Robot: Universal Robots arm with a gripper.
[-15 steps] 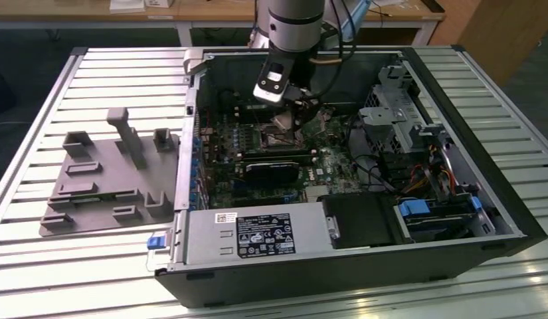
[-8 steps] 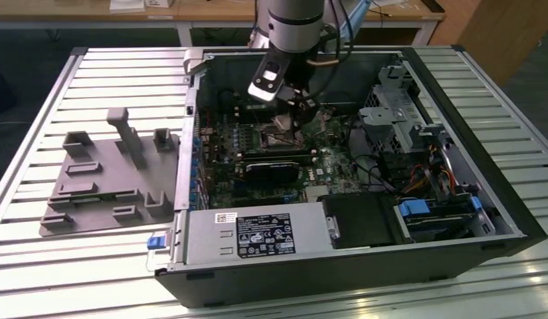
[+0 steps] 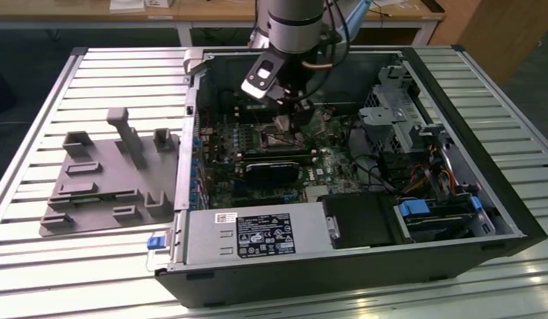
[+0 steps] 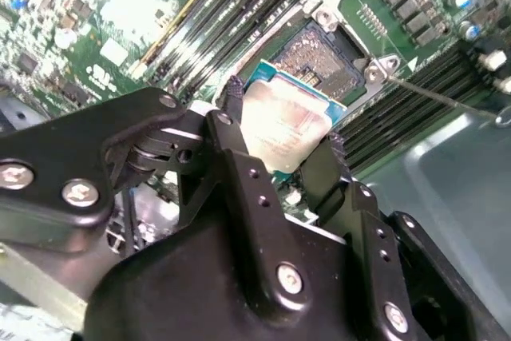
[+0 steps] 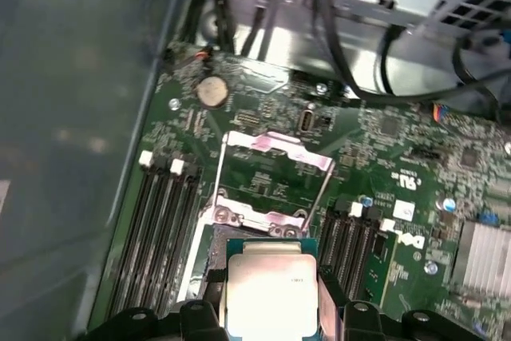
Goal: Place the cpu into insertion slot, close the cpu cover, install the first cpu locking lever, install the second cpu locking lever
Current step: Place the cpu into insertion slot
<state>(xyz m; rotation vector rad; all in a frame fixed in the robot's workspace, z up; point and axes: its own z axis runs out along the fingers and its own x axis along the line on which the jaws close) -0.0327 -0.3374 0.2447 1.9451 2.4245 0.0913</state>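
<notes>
Holds the cpu (image 5: 271, 289) in the gripper (image 4: 283, 115), black fingers (image 4: 239, 157) clamped narrow on two opposite edges, metal top facing the wrist. Hangs the chip close over one side of the insertion slot (image 4: 319, 53), not seated; contact with the slot not determinable. Presents the slot open, contact field exposed. Shows the cpu cover (image 5: 275, 143) swung back from the slot, green motherboard (image 5: 415, 149) visible through its window. Shows a thin locking lever (image 4: 439, 93) beside the slot and memory slots (image 5: 160, 229) flanking it, inside the open computer case (image 3: 345, 279).
</notes>
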